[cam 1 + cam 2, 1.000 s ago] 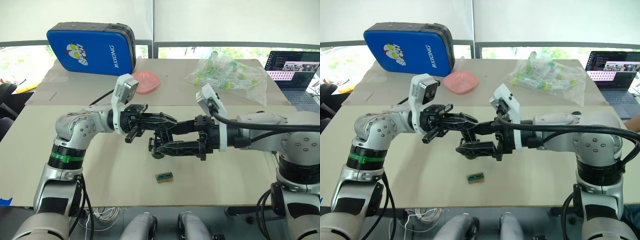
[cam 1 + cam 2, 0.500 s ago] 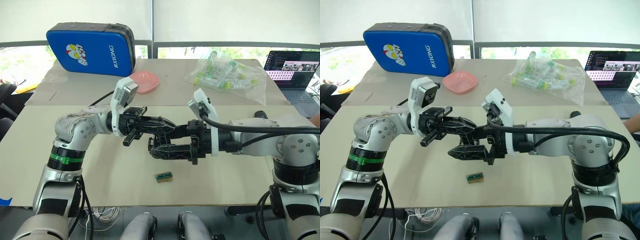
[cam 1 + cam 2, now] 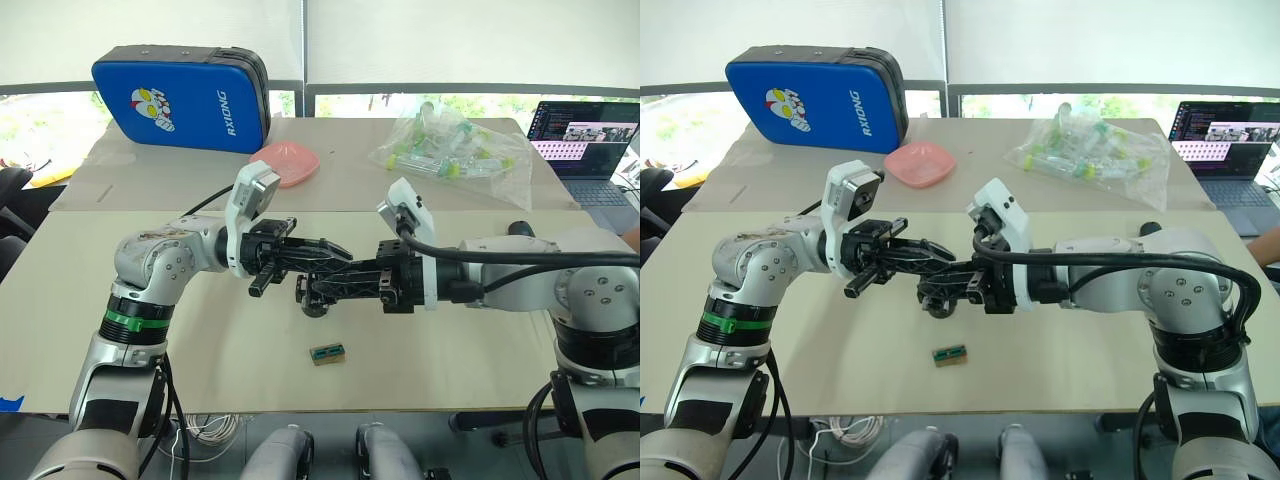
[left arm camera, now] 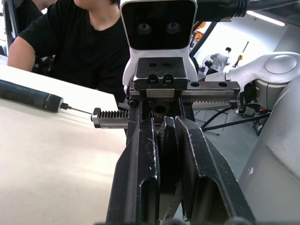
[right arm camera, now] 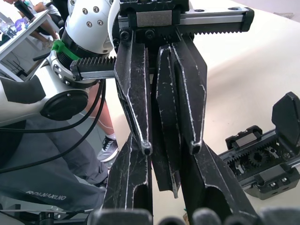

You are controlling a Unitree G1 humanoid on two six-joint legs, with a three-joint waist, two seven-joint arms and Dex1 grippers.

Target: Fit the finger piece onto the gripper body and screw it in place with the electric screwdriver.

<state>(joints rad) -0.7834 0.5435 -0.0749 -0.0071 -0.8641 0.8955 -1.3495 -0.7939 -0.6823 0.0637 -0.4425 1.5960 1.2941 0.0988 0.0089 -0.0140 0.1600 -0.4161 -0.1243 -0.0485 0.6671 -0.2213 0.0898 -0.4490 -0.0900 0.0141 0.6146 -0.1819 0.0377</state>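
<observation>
The finger piece (image 4: 167,154), a slim black wedge, sits between the fingers of my left gripper (image 3: 340,256), which is shut on it above the table's middle. Its pointed tip (image 5: 172,187) reaches between the fingers of my right gripper (image 3: 322,285), which meets the left one head-on and has closed in on both sides of that tip. The gripper body (image 5: 262,161), with its gears showing, lies on the table just under the two grippers, partly hidden by them (image 3: 313,306). The electric screwdriver (image 4: 29,95) lies flat on the table beside the right arm.
A small green-and-brown block (image 3: 328,353) lies near the front edge. At the back are a blue case (image 3: 180,95), a pink bowl (image 3: 292,163), a bag of tubes (image 3: 455,145) and a laptop (image 3: 585,135). A person (image 4: 84,47) sits beyond the table.
My right gripper has stayed nearly in place, and its wide-open fingers have closed around the tip of the finger piece. The left gripper has barely moved.
</observation>
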